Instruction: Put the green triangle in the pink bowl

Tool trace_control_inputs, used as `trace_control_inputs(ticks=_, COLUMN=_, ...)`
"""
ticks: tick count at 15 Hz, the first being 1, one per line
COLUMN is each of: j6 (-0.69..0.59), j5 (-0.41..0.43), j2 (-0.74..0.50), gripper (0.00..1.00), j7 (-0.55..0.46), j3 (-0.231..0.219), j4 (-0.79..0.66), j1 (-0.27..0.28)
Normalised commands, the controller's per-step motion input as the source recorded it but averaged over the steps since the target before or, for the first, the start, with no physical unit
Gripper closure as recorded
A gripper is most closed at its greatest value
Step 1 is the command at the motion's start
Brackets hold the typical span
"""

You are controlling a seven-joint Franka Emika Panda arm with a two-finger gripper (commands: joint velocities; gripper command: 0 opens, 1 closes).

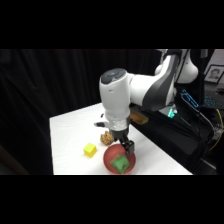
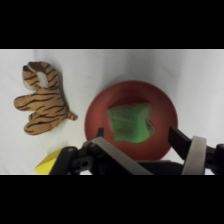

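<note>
White table (image 1: 67, 132): green triangle (image 2: 130, 123) lies in the pink bowl (image 2: 95, 112) near the front edge.
Gripper (image 2: 145, 142) jaws wide, empty; lift straight up, clear of the rim.

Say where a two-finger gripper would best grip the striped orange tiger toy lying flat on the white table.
Probably across the striped orange tiger toy at its narrow middle, coming straight down from above: it lies flat on the white table, with bare table on both sides there, clear of the pinkish-red bowl.

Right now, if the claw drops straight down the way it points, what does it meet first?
Most likely the green triangle, which lies in the pink bowl directly under the open claw. Depth is hard to judge, so one finger might catch the bowl's rim first.
</note>
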Motion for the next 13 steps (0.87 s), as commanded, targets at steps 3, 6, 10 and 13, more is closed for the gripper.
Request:
trace_control_inputs(ticks=3, j6=-0.36, j5=-0.048, j2=-0.36, gripper=0.00, j7=0.11, j3=0.007, j4=-0.02, j1=0.032)
trace_control_inputs(ticks=6, j6=-0.34, j5=-0.050, j2=-0.31, gripper=0.00, j7=0.12, j3=0.026, j4=0.04, j1=0.011)
trace_control_inputs(ticks=10, j6=-0.30, j5=-0.064, j2=-0.20, gripper=0.00, j7=0.14, j3=0.038, j4=0.10, j1=-0.006)
trace_control_inputs(ticks=13, j6=-0.20, j5=-0.057, j2=-0.13, gripper=0.00, j7=0.13, j3=0.045, j4=0.11, j1=-0.023)
